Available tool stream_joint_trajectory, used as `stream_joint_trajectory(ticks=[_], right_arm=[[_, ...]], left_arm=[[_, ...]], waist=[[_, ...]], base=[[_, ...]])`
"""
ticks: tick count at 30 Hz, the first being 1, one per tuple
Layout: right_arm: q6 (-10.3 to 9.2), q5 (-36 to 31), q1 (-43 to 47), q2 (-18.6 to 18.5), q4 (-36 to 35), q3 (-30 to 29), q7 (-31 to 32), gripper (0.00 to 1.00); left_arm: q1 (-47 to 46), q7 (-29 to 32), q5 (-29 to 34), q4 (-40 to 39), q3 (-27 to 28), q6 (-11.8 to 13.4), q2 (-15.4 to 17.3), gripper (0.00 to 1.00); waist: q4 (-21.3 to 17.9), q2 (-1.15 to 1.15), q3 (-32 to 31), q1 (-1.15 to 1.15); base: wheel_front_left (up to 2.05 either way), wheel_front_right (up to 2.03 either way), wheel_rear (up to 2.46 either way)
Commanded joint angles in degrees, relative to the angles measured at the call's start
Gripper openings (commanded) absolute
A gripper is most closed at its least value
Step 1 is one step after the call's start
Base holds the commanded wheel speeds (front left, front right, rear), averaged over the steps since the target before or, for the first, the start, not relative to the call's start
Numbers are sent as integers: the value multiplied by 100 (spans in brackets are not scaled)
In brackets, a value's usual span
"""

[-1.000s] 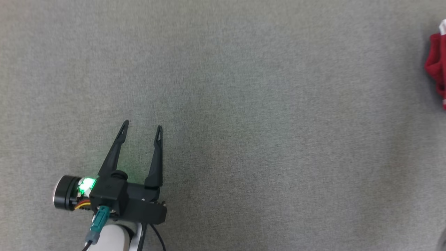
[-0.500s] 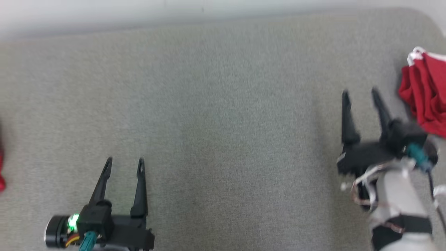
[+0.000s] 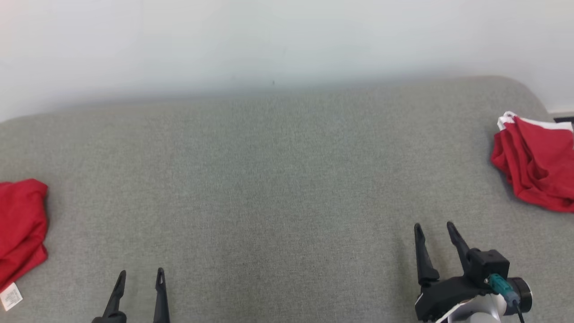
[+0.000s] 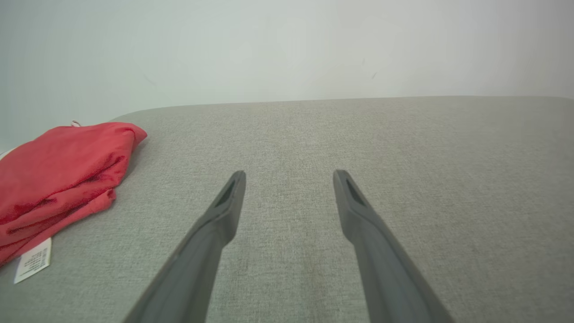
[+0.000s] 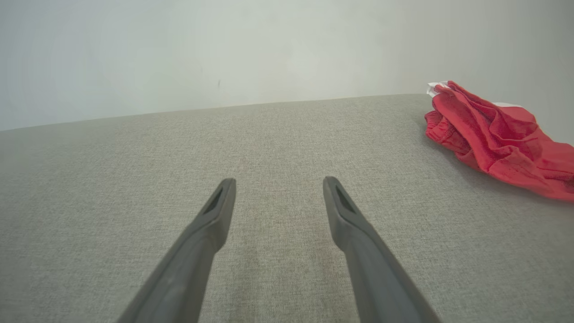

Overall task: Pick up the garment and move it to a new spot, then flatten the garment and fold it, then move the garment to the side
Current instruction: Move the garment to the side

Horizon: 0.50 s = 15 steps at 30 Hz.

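Folded red cloth garment [image 3: 22, 224]: far left of grey fabric surface [image 3: 278, 179], long axis near-to-far, white tag [image 3: 10, 297] nearest.
Left gripper [image 3: 141, 271]: jaws apart, empty.
Right gripper [image 3: 434, 225]: jaws apart, empty.
Crumpled red white-trimmed garment [image 3: 533, 170]: far right, trimmed end toward pale wall [image 3: 287, 40].

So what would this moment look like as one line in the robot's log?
left hand: open, empty | right hand: open, empty | red garment with tag: far left, not held | crumpled red garment: far right, not held

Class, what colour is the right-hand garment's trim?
White trim on the red garment; best in head view.
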Motion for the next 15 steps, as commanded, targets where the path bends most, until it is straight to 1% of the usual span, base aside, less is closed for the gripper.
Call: stream_joint_trajectory(ticks=[1,5,15], right_arm=[[-13,-42,110,29,-11,29,2,100],[-13,-37,170,44,-50,184,2,100],[-13,287,210,44,-184,403,2,100]], left_arm=[[93,-20,-56,23,45,-16,-11,100],[177,-19,-94,46,226,3,-10,100],[288,-19,-198,113,493,76,-14,100]], waist=[[-7,1,-295,2],[-52,1,-427,2],[-62,1,-672,2]], base=[[0,0,0],[0,0,0],[0,0,0]])
